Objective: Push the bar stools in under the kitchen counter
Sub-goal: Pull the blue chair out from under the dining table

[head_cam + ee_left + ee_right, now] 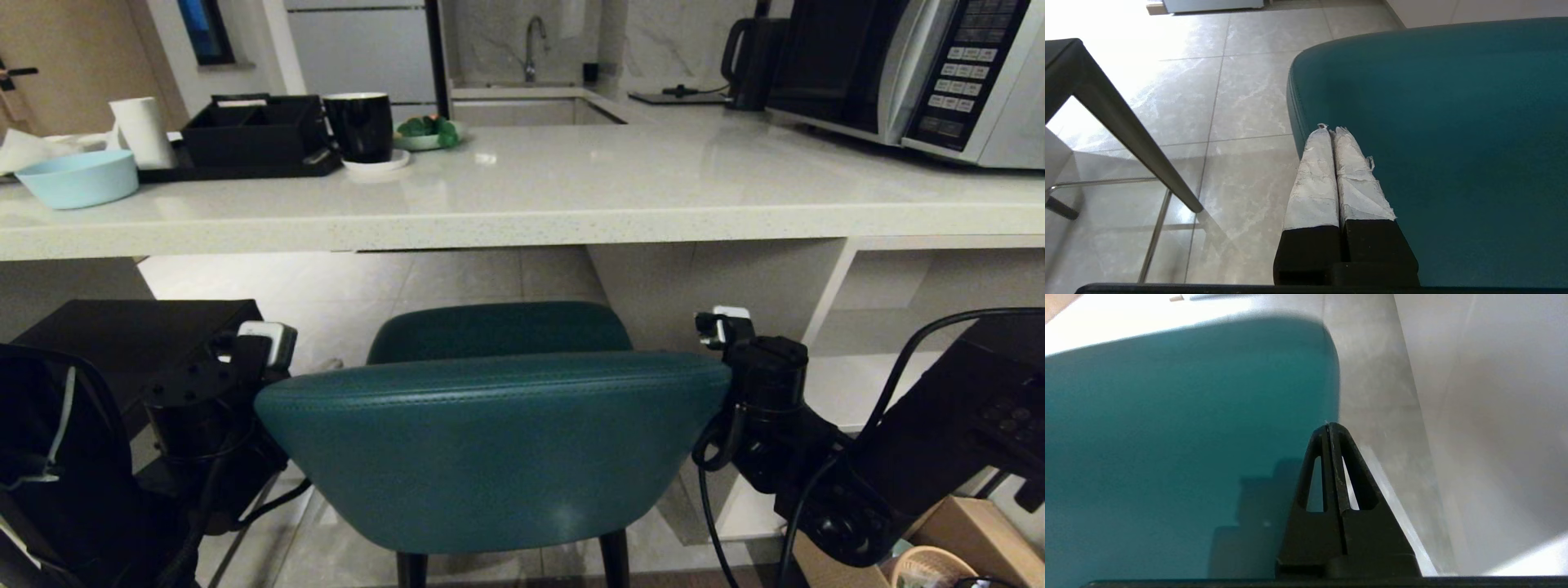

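The teal bar stool [490, 441] stands in front of me, its curved back towards me and its seat [498, 331] reaching below the edge of the kitchen counter [571, 214]. The boxy dark grey bar stool [139, 327] stands to its left, under the counter. My left gripper [1329, 130] is shut and empty, its white-wrapped fingertips at the left end of the teal back [1453, 143]. My right gripper [1328, 425] is shut and empty at the right end of the teal back [1167, 437]. Whether either one touches the leather I cannot tell.
On the counter are a pale blue bowl [77, 178], a black organiser tray [245, 135], a black mug [359, 126], a kettle [751, 61] and a microwave [906, 73]. White shelf cubbies [939, 294] and a pale support panel [1494, 416] lie right of the teal stool. A cardboard box [971, 531] sits low right.
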